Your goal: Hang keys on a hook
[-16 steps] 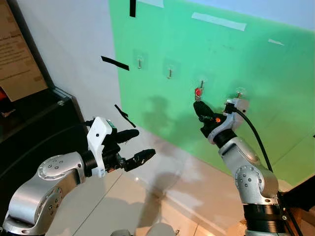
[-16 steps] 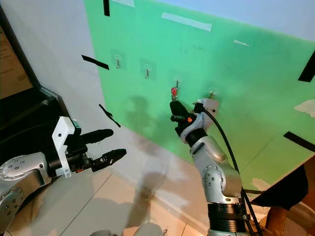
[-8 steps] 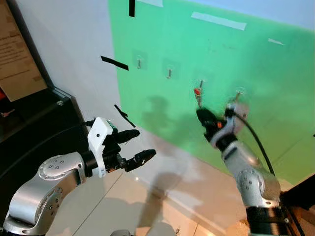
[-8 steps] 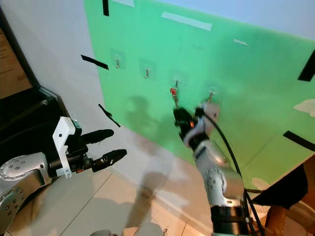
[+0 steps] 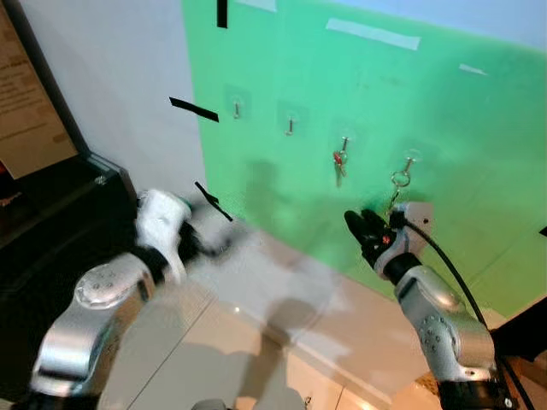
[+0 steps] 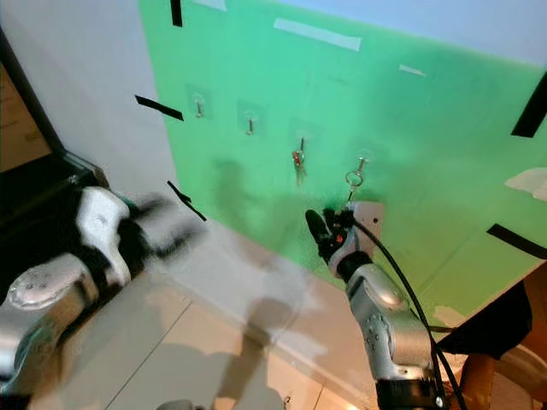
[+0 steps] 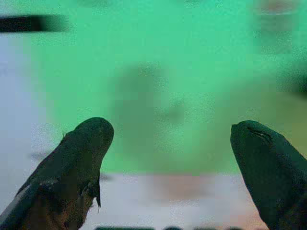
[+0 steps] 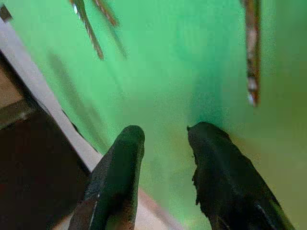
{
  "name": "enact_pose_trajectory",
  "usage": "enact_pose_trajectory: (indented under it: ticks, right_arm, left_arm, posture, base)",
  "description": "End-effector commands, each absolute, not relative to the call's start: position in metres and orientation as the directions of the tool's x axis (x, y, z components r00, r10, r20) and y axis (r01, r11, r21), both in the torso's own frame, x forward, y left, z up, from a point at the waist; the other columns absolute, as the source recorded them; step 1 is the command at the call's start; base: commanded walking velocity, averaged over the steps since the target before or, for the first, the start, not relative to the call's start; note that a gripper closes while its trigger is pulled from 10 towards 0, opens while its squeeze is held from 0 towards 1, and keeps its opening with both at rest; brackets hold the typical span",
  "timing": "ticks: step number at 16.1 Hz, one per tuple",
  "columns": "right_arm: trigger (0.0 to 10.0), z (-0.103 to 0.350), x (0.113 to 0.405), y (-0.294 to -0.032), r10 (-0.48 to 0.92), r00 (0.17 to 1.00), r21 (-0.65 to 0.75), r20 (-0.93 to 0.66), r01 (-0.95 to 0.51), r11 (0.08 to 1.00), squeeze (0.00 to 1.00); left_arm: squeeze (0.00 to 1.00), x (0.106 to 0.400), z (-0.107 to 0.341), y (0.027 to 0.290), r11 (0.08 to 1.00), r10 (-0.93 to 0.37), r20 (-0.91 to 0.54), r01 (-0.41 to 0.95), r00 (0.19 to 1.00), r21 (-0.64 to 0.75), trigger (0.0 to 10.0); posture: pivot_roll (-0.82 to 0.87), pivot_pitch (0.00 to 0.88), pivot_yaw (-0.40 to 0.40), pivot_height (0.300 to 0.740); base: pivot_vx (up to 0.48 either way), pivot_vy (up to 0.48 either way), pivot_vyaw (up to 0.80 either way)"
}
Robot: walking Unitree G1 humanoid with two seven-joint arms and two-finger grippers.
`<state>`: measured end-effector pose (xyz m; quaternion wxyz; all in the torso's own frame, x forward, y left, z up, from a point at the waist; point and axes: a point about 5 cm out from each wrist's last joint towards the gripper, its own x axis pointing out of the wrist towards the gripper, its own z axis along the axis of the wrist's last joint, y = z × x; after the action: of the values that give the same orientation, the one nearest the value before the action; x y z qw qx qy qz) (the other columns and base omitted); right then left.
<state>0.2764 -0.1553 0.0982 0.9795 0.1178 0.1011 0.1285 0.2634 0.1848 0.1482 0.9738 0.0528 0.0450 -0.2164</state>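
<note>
Blur covers your left gripper in the head views, low beside the dark cabinet at the wall's left end. Its wrist camera settles the question: the two black fingers stand wide apart with nothing between them, pointing at the green panel. Up and to the right of that gripper you have a strip of black tape on the white wall, and a second slanted strip just above the gripper.

Moving right along the green panel, you see a row of four small hooks. The first hook and the second hook are bare. The third hook carries the keys, a small bunch with a red tag hanging straight down against the panel. They sit above and to the left of your right gripper, well apart from it. The fourth hook holds a metal ring, which hangs just above that gripper's white wrist block.

Your right gripper is low, in front of the green panel, below the third and fourth hooks. In its wrist view the fingers are parted by a narrow gap and hold nothing. A black cable runs back along the silver arm.
</note>
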Motion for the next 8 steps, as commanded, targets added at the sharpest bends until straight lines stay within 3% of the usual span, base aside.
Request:
enact_pose_trajectory:
  ticks: [1,4,5,8]
  right_arm:
    - [10.0,0.098,0.275,-0.160,0.255,0.952,0.217,-0.171,-0.217,0.952,1.00]
    - [10.0,0.087,0.281,-0.156,0.209,0.959,0.127,-0.191,-0.187,0.974,1.00]
    - [10.0,0.085,0.283,-0.156,0.196,0.961,0.131,-0.195,-0.172,0.976,1.00]
    - [10.0,0.080,0.287,-0.154,0.169,0.961,0.143,-0.220,-0.139,0.980,1.00]
  left_arm:
    - [0.38,0.265,0.146,0.199,0.938,-0.312,-0.107,0.324,0.944,0.125,10.0]
    - [0.38,0.255,0.127,0.211,0.969,-0.108,-0.185,0.145,0.977,0.200,10.0]
    - [0.33,0.254,0.124,0.208,0.974,-0.101,-0.178,0.133,0.979,0.181,10.0]
    - [0.35,0.254,0.114,0.202,0.973,-0.079,-0.183,0.116,0.980,0.202,10.0]
  posture:
    - [0.08,0.000,-0.025,0.740]
    - [0.11,0.000,-0.055,0.740]
    - [0.12,0.000,-0.057,0.740]
    - [0.11,0.000,-0.061,0.740]
  base:
    - [0.000,0.000,0.00]
    - [0.000,0.000,0.67]
    - [0.000,0.000,0.80]
    - [0.000,0.000,0.80]
